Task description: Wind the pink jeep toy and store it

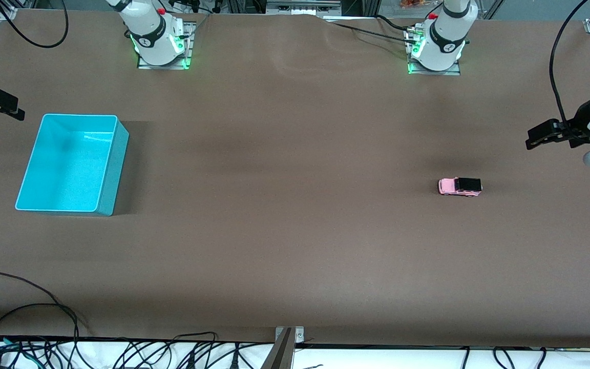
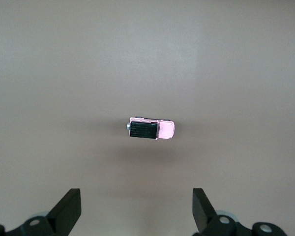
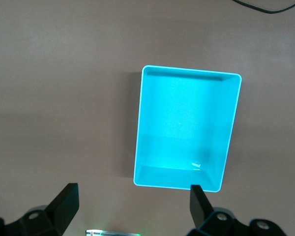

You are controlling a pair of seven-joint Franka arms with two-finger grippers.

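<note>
The pink jeep toy (image 1: 460, 186) sits on its wheels on the brown worktop (image 1: 295, 230) at the left arm's end, clear of the left gripper (image 2: 136, 209), whose jaws are released and empty above the worktop. The right gripper (image 3: 132, 206), jaws likewise released, hangs beside the turquoise bin (image 1: 112, 169). Only the right gripper is cut off by the front view's left edge.

Both arms (image 1: 154, 33) are glossy white with black joint rings and a little red button near the base. Green lights glow around the metal base plates (image 1: 434, 69). Black cables trail off them. Grippers (image 2: 136, 211) are matte black, with angular fingers.
</note>
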